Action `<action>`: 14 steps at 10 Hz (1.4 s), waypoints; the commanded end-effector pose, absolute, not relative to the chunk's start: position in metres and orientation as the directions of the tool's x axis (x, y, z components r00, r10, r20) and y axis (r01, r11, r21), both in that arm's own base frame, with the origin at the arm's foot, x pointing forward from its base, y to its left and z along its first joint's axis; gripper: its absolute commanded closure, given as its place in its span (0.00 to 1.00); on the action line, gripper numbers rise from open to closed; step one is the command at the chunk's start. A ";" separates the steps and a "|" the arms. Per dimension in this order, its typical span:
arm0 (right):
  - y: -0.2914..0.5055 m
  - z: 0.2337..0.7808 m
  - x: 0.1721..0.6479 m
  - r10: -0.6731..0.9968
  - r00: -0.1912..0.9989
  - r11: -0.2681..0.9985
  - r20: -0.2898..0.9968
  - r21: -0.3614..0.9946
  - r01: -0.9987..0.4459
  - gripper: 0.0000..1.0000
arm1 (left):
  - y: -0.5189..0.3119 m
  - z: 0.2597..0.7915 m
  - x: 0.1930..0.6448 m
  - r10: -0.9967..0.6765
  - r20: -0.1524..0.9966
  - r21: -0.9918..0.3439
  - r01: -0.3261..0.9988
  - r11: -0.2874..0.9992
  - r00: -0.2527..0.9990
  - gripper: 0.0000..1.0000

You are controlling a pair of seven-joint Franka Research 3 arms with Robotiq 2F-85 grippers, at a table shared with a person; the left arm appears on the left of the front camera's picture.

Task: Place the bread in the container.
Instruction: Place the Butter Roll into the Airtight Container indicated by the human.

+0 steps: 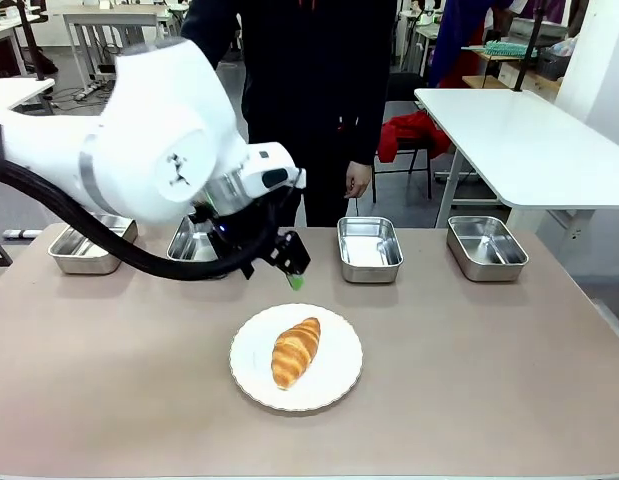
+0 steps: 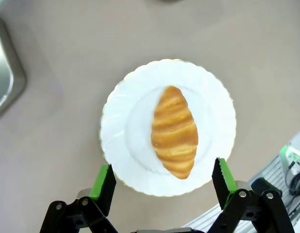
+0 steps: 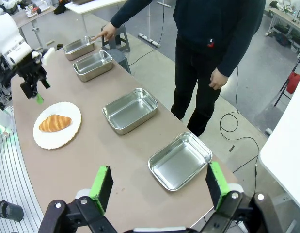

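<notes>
Bread (image 1: 296, 352) not lifted yet, it lies on the plate (image 1: 339, 365). The left gripper (image 2: 162, 170) hovers just above it, jaws wide apart and empty. Beyond the plate, the person's hand (image 3: 107, 32) points at the end container (image 3: 79, 47), which is empty.

The bread (image 1: 296, 352) lies on a white plate (image 1: 334, 388) at the middle of the counter (image 1: 479, 380). The left claw (image 1: 289, 271) hangs above the plate. Four steel pans (image 1: 369, 248) line the far side, one partly hidden by the arm.
</notes>
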State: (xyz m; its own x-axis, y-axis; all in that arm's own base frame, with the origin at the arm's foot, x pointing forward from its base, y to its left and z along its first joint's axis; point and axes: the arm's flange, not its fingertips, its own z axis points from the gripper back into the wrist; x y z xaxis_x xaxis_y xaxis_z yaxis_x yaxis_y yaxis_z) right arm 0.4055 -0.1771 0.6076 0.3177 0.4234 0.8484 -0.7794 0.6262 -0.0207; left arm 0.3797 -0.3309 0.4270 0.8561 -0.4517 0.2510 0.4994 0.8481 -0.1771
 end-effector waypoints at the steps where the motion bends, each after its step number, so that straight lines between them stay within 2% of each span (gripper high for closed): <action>1: -0.176 0.608 0.405 0.417 0.304 0.624 0.857 -0.026 -0.781 0.00 | -0.347 0.419 0.386 -0.418 0.242 -0.113 0.453 0.884 0.876 0.00; 5: -0.176 0.608 0.405 0.417 0.304 0.624 0.857 -0.026 -0.781 0.00 | -0.365 0.378 0.387 -0.438 0.165 -0.091 0.456 0.885 0.884 0.00; 10: -0.176 0.608 0.405 0.417 0.304 0.624 0.857 -0.026 -0.781 0.00 | -0.388 0.340 0.377 -0.470 0.094 -0.124 0.479 0.869 0.878 0.00; 14: -0.176 0.608 0.405 0.417 0.304 0.624 0.857 -0.026 -0.781 0.00 | -0.401 0.328 0.366 -0.484 0.056 -0.117 0.487 0.865 0.873 0.00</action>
